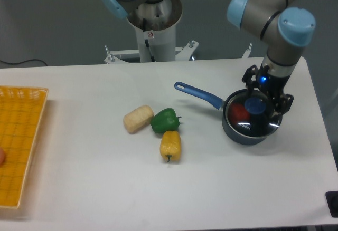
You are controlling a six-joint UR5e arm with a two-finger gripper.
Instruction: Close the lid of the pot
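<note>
Lid (252, 119) sat on the pot (244, 134); pincer (268, 94) at its 1 o'clock, fingers apart, empty. Next: retreat.

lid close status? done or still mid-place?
Looks done: the glass lid sits level on the pot, blue knob centred, something red visible through the glass. In hand: nothing evident; the hand is just above and behind the knob with the knob uncovered, and its fingers are open. Left: retract clear of the pot.
</note>
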